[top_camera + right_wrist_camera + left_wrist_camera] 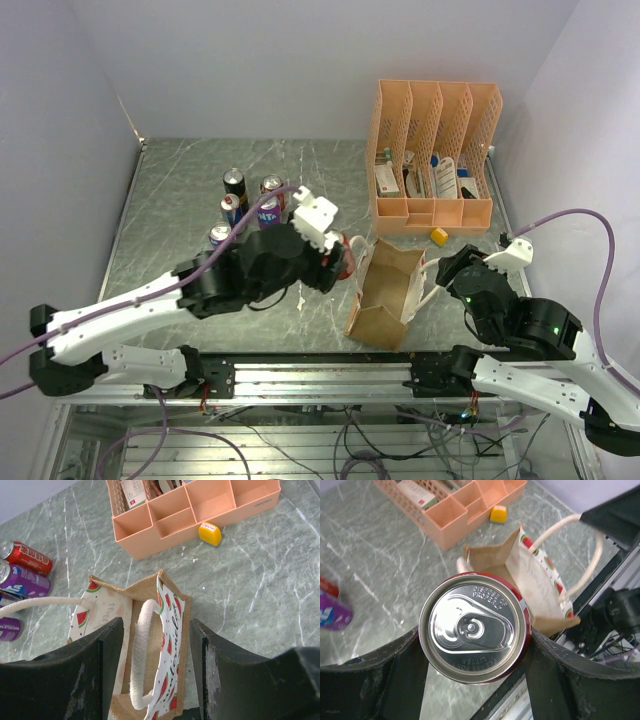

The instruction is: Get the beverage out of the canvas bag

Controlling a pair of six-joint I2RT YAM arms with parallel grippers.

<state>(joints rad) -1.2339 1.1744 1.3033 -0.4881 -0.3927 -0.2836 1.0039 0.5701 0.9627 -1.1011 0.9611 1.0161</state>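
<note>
Our left gripper (pixel 475 652) clamps a red soda can (pixel 472 630) between its fingers (pixel 395 677). Our right gripper (pixel 156 647) is partly open, fingers straddling the canvas bag (pixel 172 612)'s rope handle (pixel 141 645).

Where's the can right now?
The can is clamped in the left gripper, outside the bag and just to its left in the top view; the left wrist view looks straight down on its lid.
</note>
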